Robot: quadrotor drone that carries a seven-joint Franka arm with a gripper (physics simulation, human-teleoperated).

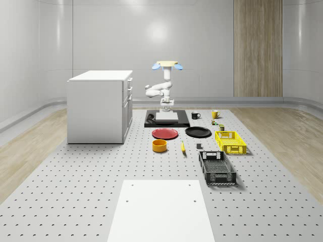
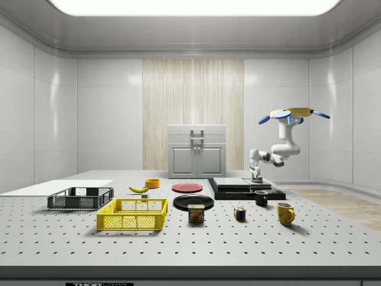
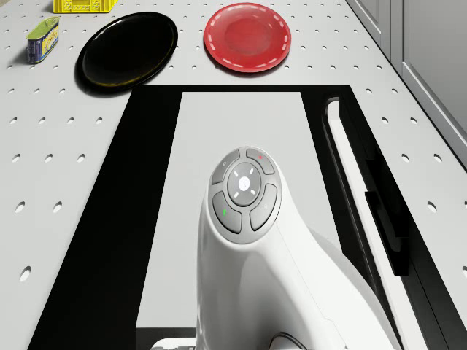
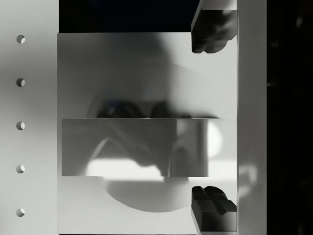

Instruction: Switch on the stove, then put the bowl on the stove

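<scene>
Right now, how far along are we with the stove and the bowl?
Nothing looks finished. In hand: the drone hovers over the stove, and the pincer hangs open just above its grey plate, close to the dark side strip; whether the stove is switched on cannot be told. Left: the bowl sits untouched on the table, apart from the stove, in front of the red plate.

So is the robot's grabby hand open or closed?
Open. In the wrist view the gripper has its two dark fingertips far apart, with nothing between them, over the stove.
</scene>
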